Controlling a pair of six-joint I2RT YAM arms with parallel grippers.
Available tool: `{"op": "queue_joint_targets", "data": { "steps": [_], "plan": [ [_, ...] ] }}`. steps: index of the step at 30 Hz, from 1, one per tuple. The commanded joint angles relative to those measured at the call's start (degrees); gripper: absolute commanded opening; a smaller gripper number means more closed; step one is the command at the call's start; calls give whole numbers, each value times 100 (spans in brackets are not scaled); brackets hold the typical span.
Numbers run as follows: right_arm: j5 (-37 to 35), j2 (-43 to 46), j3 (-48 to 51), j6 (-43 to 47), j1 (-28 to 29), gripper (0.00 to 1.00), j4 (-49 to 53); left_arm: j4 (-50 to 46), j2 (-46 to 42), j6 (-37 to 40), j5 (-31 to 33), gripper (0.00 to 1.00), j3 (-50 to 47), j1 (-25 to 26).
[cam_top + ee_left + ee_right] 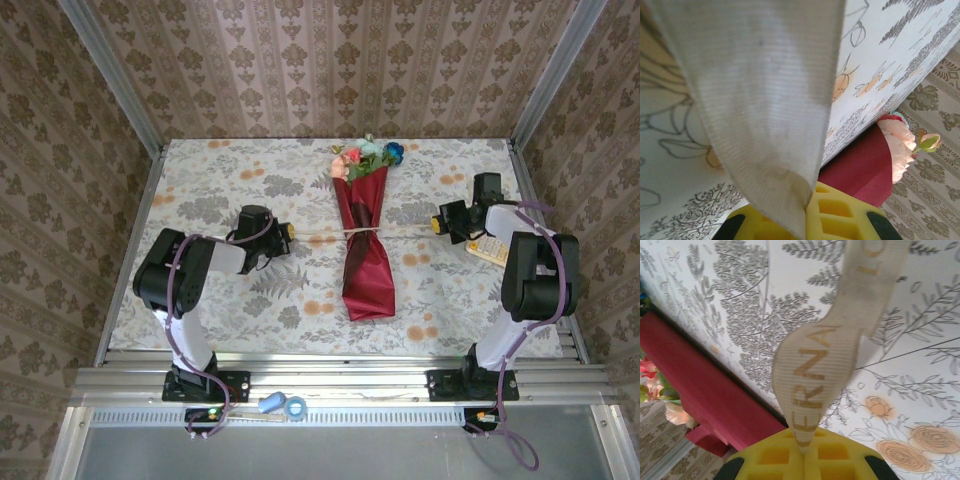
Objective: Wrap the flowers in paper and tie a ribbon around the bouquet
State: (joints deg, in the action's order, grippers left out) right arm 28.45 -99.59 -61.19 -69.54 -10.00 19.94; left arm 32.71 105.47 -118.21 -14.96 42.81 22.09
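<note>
A floral tablecloth (200, 170) covers the table inside a booth of patterned walls, with two arms bolted at its near edge. The left arm (185, 270) rises from its base, folds at the elbow on the left side and sends its forearm rightward toward the middle. The right arm (535, 275) stands over its base on the right, reaches toward the far side and turns its wrist leftward.

Between them lies the bouquet (365, 250), flat on the cloth at centre, its narrow end near and its wide end far. The crimson paper (368, 285) forms a slim cone, seen as a red slab in the left wrist view (860, 170) and the right wrist view (705, 385). The flowers (365, 158), pink, coral, blue and teal, spill from the far end; a pale pink bloom and bud show beside the paper from the left wrist (897, 145).

The cream ribbon (410, 232) crosses the cone's waist and runs out in a straight line to either side. The left gripper (290, 236) points right, its yellow pads (840, 215) pressed together on one ribbon end (765, 100). The right gripper (437, 224) points left, likewise clamped (805, 455) on the other end, which bears gold lettering (820, 355).
</note>
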Motion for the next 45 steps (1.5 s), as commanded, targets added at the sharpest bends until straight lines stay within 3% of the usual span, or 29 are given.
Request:
{"op": "queue_joint_targets", "data": {
  "steps": [1,3,9,12,15,23,26,32,38,40,43,45],
  "plan": [
    [-147,177,54,115,-143,0,154,27,-46,-81,98,0,-8,-78],
    [-137,172,74,109,-142,0,174,-100,-68,-122,59,0,32,25],
    [-113,179,72,191,-151,0,251,-859,-389,-171,84,49,202,503],
    [-95,184,87,204,-160,0,237,-1707,-863,-301,299,58,348,954],
    [-102,202,98,204,-155,0,236,-2769,-1142,-350,544,60,825,1476],
    [-89,178,90,196,-168,0,226,-3209,-400,-933,472,59,1703,2249],
    [-85,183,90,198,-166,0,214,-2846,-153,-1408,549,58,1689,2436],
    [-76,208,114,199,-169,0,218,-2948,390,-1558,595,58,2214,2441],
    [-50,212,133,210,-160,0,208,-2852,885,-1601,647,52,2535,2415],
    [-41,199,148,212,-151,0,207,-2675,1062,-1606,668,41,2582,2390],
    [-32,177,195,200,-143,0,172,-2499,1129,-1603,781,11,2547,2388],
    [-16,142,204,199,-143,0,166,-2502,1086,-1601,865,0,2509,2370]
  ]
}}
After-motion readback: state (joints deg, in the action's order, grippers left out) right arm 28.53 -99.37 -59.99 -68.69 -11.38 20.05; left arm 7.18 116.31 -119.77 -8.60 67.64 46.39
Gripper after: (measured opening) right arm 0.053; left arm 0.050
